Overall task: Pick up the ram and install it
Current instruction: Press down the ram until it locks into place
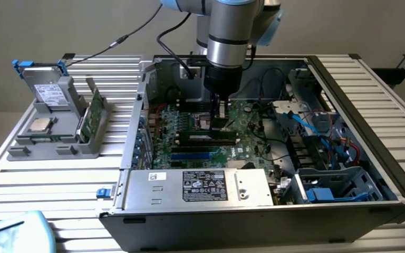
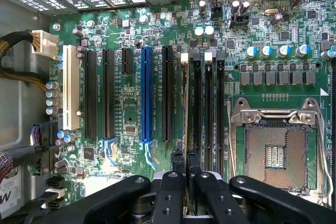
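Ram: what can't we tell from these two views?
- How deep the ram sits in its slot: the wrist view shows it edge-on as a thin strip, and the fingers closed on it cover its near end.
- Ram-to-slot contact, exterior view: the gripper stands in front of it.
- Slot latch positions, exterior view: too small to read.

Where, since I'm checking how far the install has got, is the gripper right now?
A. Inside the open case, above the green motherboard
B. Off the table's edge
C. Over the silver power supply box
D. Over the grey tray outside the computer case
A: the gripper hangs inside the open case, over the green motherboard, with the ram between its fingers.
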You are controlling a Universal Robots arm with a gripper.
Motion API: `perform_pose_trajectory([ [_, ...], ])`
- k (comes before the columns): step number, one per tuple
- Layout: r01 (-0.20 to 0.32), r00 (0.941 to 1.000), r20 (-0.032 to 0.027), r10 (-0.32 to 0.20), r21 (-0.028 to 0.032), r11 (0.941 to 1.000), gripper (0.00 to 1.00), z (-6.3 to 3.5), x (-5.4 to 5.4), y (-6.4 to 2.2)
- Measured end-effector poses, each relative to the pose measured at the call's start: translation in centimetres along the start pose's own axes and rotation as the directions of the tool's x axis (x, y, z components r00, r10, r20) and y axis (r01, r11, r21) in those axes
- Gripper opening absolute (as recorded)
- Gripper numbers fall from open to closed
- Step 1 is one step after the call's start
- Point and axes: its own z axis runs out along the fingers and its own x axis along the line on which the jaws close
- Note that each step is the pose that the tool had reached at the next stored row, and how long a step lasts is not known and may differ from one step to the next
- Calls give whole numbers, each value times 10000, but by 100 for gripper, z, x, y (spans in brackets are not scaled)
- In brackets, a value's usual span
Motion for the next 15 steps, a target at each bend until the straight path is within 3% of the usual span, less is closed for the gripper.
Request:
perform_pose_trajectory([
  [8,26,10000,-8,-26,2,10000,14,-2,-12,1],
  [15,84,10000,-49,-84,-25,10000,14,-1,-14,3],
])
